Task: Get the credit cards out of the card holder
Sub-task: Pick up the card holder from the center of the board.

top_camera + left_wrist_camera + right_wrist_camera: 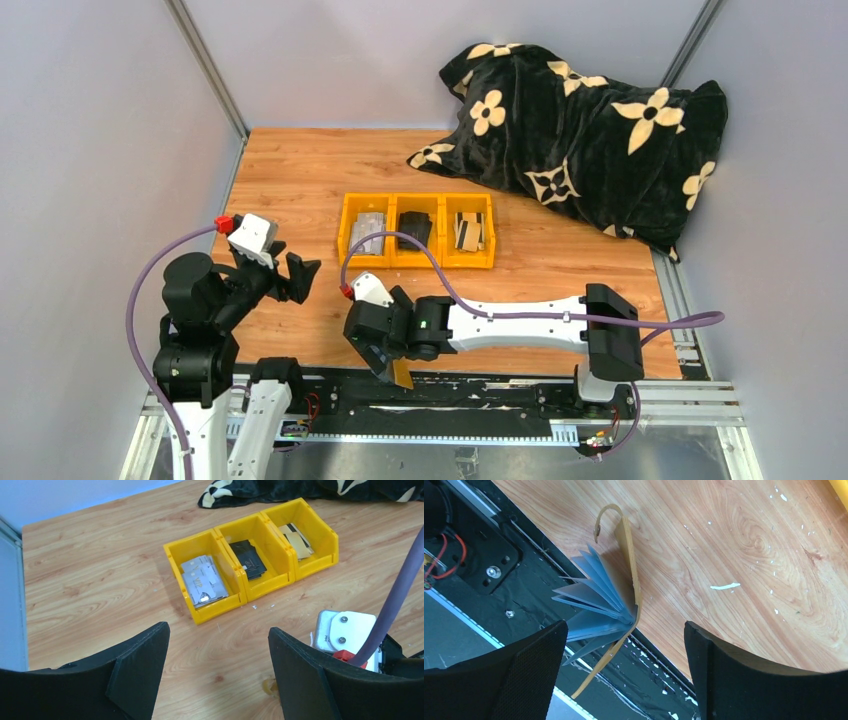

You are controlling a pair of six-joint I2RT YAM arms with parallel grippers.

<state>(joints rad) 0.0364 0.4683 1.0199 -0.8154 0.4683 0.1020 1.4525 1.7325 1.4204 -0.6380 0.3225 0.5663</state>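
Observation:
The card holder (630,575) is a mustard-yellow wallet lying open at the table's near edge, its grey-blue inner sleeves (594,605) fanned out over the black rail. It shows as a mustard scrap under the right gripper in the top view (401,375). My right gripper (624,630) (385,362) is open, with a jaw on each side of the holder and neither touching it. I see no card in the sleeves. Pale grey credit cards (202,580) (368,232) lie in the tray's left compartment. My left gripper (217,630) (300,275) is open and empty above the left part of the table.
A yellow three-compartment tray (345,228) (220,612) stands mid-table, with black items in its middle compartment and tan ones in its right. A black flowered blanket (590,130) is heaped at the back right. A black rail (480,395) runs along the near edge.

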